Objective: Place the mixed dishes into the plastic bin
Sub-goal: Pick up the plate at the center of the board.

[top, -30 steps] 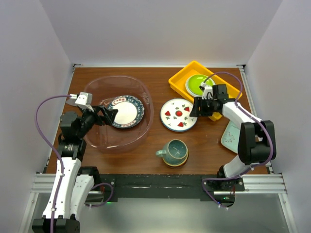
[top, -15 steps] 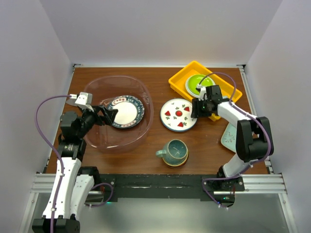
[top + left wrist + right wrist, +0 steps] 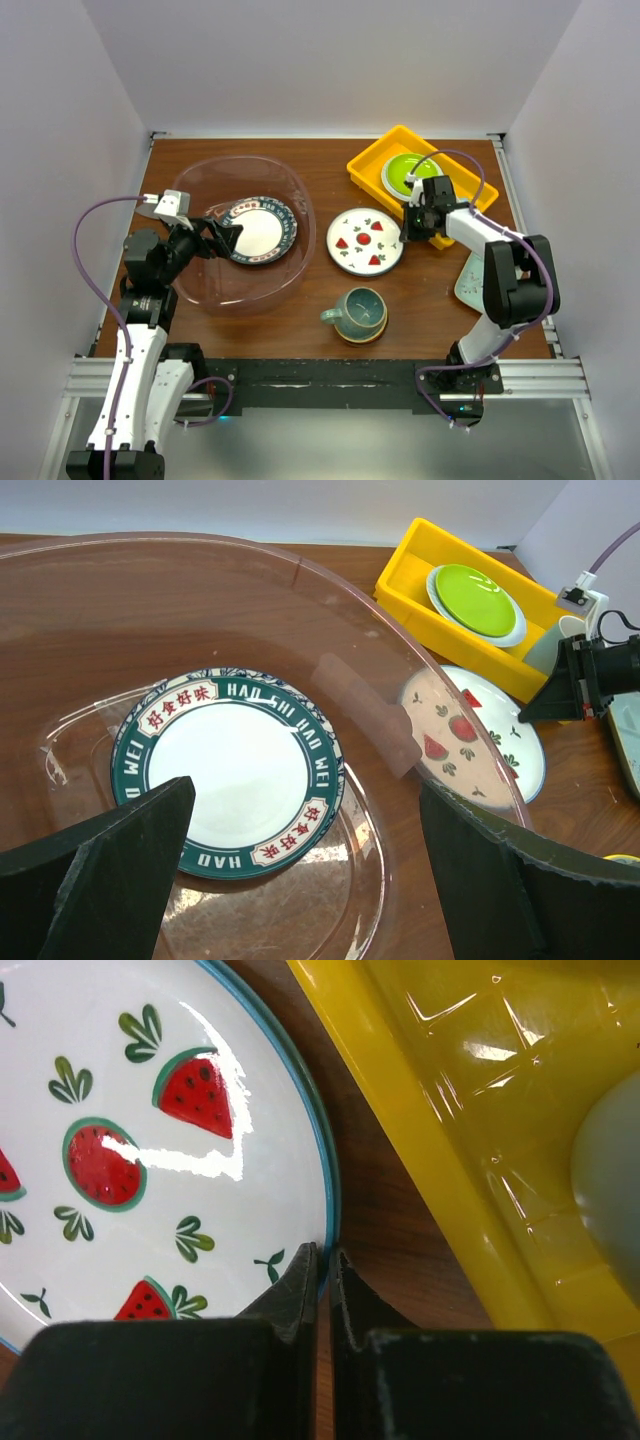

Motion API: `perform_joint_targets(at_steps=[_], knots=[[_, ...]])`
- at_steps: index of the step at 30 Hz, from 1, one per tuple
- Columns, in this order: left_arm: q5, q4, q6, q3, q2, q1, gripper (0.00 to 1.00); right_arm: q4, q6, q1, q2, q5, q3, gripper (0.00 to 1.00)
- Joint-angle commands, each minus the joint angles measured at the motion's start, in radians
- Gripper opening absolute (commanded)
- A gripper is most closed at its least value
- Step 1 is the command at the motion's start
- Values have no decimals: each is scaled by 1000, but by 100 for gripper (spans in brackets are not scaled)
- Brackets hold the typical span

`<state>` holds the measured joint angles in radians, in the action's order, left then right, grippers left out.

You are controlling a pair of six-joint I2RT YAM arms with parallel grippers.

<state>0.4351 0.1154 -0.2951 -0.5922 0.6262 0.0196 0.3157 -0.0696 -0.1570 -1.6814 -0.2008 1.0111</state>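
The plastic bin (image 3: 300,195) stands at the left with a dark lettered-rim plate (image 3: 258,230) lying in it. My left gripper (image 3: 228,238) hovers open high above the bin and that plate (image 3: 230,770). A white plate with red watermelon slices (image 3: 365,243) lies on the table right of the bin. My right gripper (image 3: 408,232) is shut on its right rim (image 3: 325,1255), one finger over the plate (image 3: 150,1140) and one outside it. A teal mug (image 3: 360,312) stands nearer the front. A pale mint dish (image 3: 470,282) shows partly behind the right arm.
A yellow tray (image 3: 372,165) at the back right holds a lime-green plate (image 3: 408,172); its wall (image 3: 450,1130) runs close beside the right fingers. White walls enclose the wooden table on three sides.
The right gripper moved down onto the watermelon plate's rim and shut on it; the plate shifted slightly toward the front. The left arm has not moved.
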Motion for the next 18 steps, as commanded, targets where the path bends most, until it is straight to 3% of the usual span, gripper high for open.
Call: perform_joint_targets(at_steps=[1,18], knots=[[11,-51,5,0,-5,8,100,-4,24,-10,90,-22,-2,0],[28,-60,2,3,1,16,100,-17,129,-9,273,-147,-29,0]])
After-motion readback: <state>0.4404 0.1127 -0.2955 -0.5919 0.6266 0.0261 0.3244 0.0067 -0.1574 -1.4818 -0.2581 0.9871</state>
